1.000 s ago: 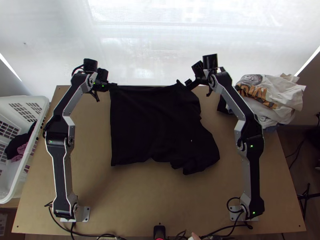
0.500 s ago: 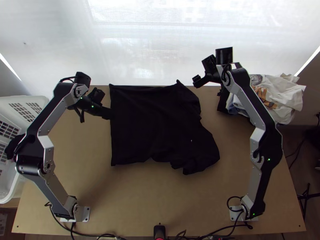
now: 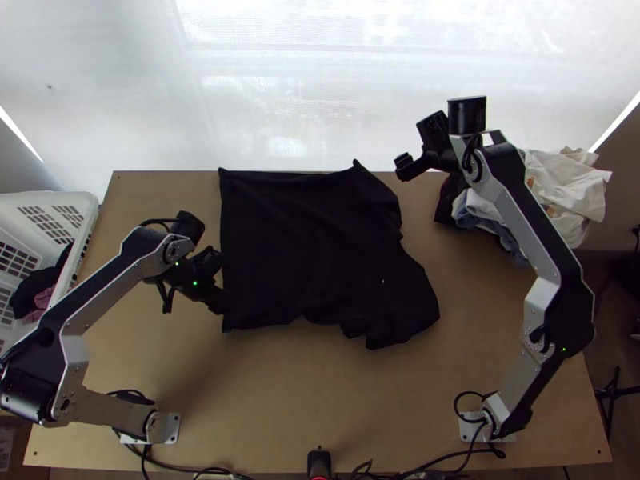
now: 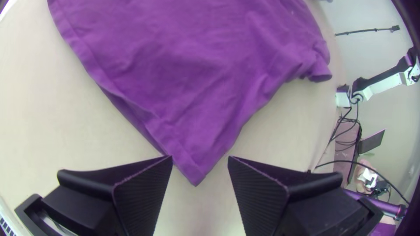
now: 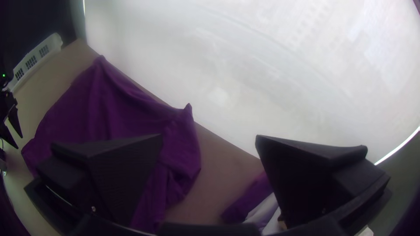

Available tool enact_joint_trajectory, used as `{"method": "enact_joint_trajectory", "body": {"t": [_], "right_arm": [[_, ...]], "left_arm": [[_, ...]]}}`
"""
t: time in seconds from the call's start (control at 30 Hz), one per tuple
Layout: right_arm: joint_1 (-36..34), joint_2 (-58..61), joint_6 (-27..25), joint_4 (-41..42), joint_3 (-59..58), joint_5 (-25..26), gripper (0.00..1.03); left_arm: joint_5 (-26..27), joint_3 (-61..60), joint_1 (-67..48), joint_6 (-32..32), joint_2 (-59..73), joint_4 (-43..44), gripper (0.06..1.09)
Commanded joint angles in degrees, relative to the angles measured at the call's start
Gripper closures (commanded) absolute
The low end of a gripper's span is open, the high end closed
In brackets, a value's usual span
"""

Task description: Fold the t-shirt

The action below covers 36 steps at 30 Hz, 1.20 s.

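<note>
Backdrop [image 3: 272, 88]: pale, brightly backlit — along table's far edge | light slits [image 3: 616, 124]: thin, white, both sides | side wall [image 3: 16, 164]: dim grey | floor [image 3: 624, 340]: dark brown — beside light wooden table [image 3: 320, 400]

The dark, plain t-shirt [image 3: 304, 248] lies spread mostly flat on the table [image 3: 280, 400], its straight side facing the table's left edge and its top running along the table's far edge, with one small peaked corner. Toward the table's right edge the cloth turns rumpled, bunched into creases at its near right part.
</note>
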Motion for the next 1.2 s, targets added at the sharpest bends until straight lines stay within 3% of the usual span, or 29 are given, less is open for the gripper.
{"method": "enact_joint_trajectory", "body": {"t": [0.0, 0.43, 0.5, 0.77, 1.17], "right_arm": [[0.0, -4.2, 0.0, 0.5, -4.2, 0.1, 0.05], [0.4, -7.1, -0.2, 1.0, -7.3, 0.1, 0.05], [0.4, -7.3, -0.3, 1.0, -7.7, 0.1, 0.05], [0.5, -8.7, -0.5, 1.0, -9.5, 0.1, 0.05], [1.1, -11.5, -0.8, 1.0, -12.1, 0.1, 0.05]], "left_arm": [[-3.7, -8.3, -2.9, -0.2, -4.8, 2.1, 0.44], [-4.9, -13.7, -4.8, -4.0, -3.3, 10.4, 0.44], [-4.9, -14.1, -5.3, -4.6, -2.4, 11.8, 0.50], [-4.0, -14.6, -5.7, -5.9, -0.8, 14.5, 1.03], [-4.0, -17.0, -0.3, -3.5, -12.8, 6.7, 1.05]]}}
